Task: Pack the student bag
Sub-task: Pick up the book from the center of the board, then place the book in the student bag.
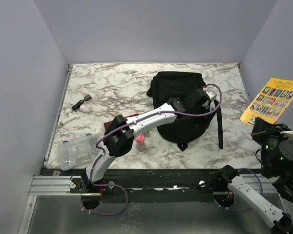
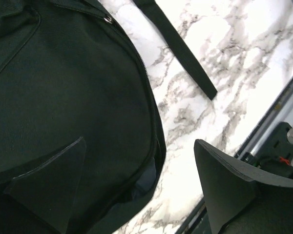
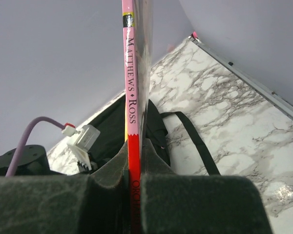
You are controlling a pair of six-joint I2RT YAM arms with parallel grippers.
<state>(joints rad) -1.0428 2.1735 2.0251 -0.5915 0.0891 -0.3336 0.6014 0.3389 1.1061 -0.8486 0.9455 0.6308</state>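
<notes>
The student bag is a soft black backpack lying in the middle of the marble table, with a strap trailing to its right. My left gripper hovers open over the bag's right edge. In the left wrist view the gripper has one finger over the bag and the other over bare table, holding nothing. My right gripper is shut on a thin yellow book, held up off the table's right edge. The right wrist view shows its pink-and-red spine clamped in the gripper.
A pink bottle and a dark red flat item lie beside the left arm. A clear plastic box sits front left. A small black item and a white one lie at the left edge. Walls enclose the table.
</notes>
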